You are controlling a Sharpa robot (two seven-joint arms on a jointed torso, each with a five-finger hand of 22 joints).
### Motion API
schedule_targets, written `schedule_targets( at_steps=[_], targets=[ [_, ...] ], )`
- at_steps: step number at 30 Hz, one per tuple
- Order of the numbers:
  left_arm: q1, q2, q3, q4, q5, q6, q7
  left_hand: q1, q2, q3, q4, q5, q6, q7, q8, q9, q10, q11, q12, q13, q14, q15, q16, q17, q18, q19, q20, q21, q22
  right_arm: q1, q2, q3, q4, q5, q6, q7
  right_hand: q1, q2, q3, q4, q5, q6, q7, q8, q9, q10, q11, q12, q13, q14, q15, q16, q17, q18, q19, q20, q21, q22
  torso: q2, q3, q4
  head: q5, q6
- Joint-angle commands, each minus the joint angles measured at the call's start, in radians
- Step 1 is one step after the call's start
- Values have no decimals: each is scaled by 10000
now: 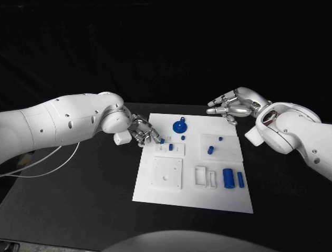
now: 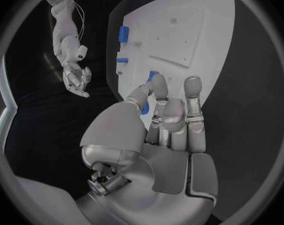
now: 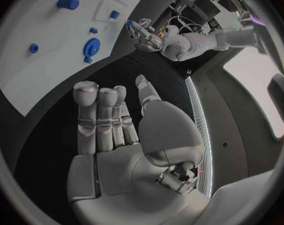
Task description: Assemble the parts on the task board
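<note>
Left robot hand pinches a small blue plastic peg at the white task board's left edge on the black desk. Right robot hand hovers empty, fingers apart. Light, rigid, slippery: grip its sides firmly.

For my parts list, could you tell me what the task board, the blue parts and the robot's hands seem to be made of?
Task board: white and matte, flat with raised plates, probably plastic. Large blue cylinder and round blue part: evenly coloured with a dull sheen, likely moulded or printed plastic. Left hand and right hand: silver with bright highlights, metal or metallic-coated; the look leaves that open.
</note>
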Motion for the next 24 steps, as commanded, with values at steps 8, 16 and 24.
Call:
schedule_targets(
  at_steps=[8, 16, 24],
  targets=[
    [35, -130, 19, 415, 299, -954, 210, -5, 42, 572, -524, 254, 312, -202, -3, 1592, 136, 10, -77, -27, 92, 6, 35, 21, -65, 43, -61, 50, 173, -52, 227, -273, 1015, -4464, -1173, -1190, 202, -505, 416, -108, -178, 279, -48, -27, -12, 303, -58, 48, 272, 281, -34, 254, 223, -24, 548, -136, 690, 873, -3, -5, 5, 73, 99],
    [68, -202, 19, 737, 412, -1295, 192, -32, 20, 586, -527, 285, 347, -214, -1, 1608, 160, 5, -97, -35, 93, 4, 34, 20, -63, 48, -58, 49, 173, 27, 518, -785, 1379, -5959, -1231, -2115, 371, -1272, 1446, 561, -691, 367, -82, -28, -11, 523, -92, 99, 568, 469, -73, 452, 474, -177, 571, -196, 1424, 978, -13, -33, 5, 84, 186],
    [75, -187, 20, 856, 553, -1601, 321, -41, 3, 598, -529, 305, 362, -218, -5, 1619, 182, 1, -112, -39, 99, 2, 40, 33, -62, 53, -60, 50, 173, 146, 844, -1221, 1426, -6503, -977, -2483, 446, -1522, 1714, 827, -878, 384, -89, -25, -10, 572, -94, 98, 680, 503, -72, 485, 555, -207, 573, -202, 1557, 993, -3, -34, 6, 64, 244]
  ],
)
